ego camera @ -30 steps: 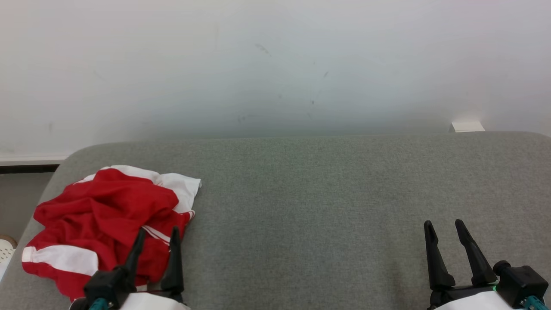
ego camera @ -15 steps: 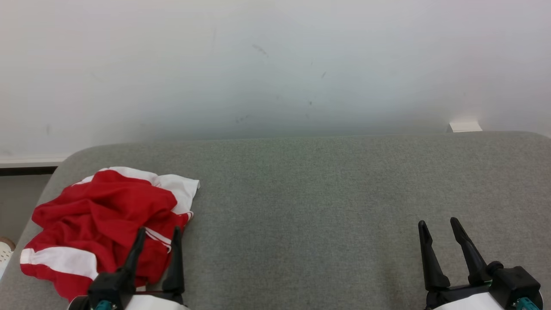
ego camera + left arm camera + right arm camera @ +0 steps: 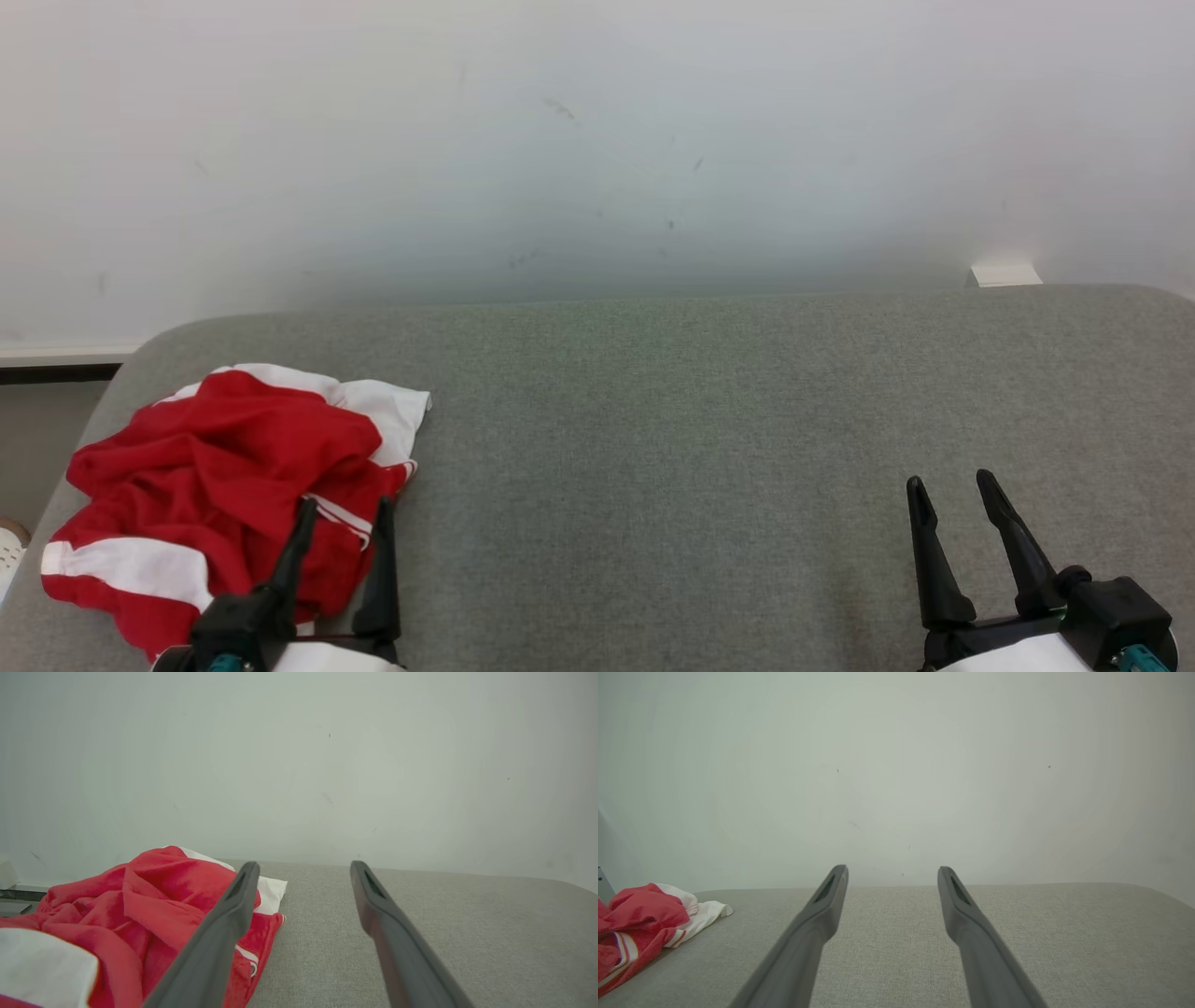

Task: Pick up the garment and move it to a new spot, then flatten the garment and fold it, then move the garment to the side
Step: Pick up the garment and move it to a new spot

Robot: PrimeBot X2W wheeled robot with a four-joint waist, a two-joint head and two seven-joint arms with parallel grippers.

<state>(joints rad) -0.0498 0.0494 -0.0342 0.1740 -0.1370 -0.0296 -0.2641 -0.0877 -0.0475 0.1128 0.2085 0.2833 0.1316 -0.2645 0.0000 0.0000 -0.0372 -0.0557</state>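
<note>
Garment: I saw the red and white garment (image 3: pixel 224 467) lying crumpled in a heap at the left end of the grey cushion (image 3: pixel 672 420), near its rounded corner, with a white part sticking out on the heap's far right side
Left gripper: my left gripper (image 3: pixel 345 504) stood spread wide and gripped nothing; in the head view its fingers overlapped the near right edge of the heap; in the left wrist view one finger crossed in front of the red cloth and the other ran over bare cushion; I could not tell whether either touched the fabric
Right gripper: my right gripper (image 3: pixel 950 481) was likewise released, jaws apart, over bare cushion at the right end, well apart from the garment
Wall: a pale wall (image 3: pixel 597 140) rose behind the cushion, marked with a few faint dark specks
Far right: a small white object (image 3: pixel 1005 273) sat at the cushion's back edge against the wall; I could not make out what it was
</note>
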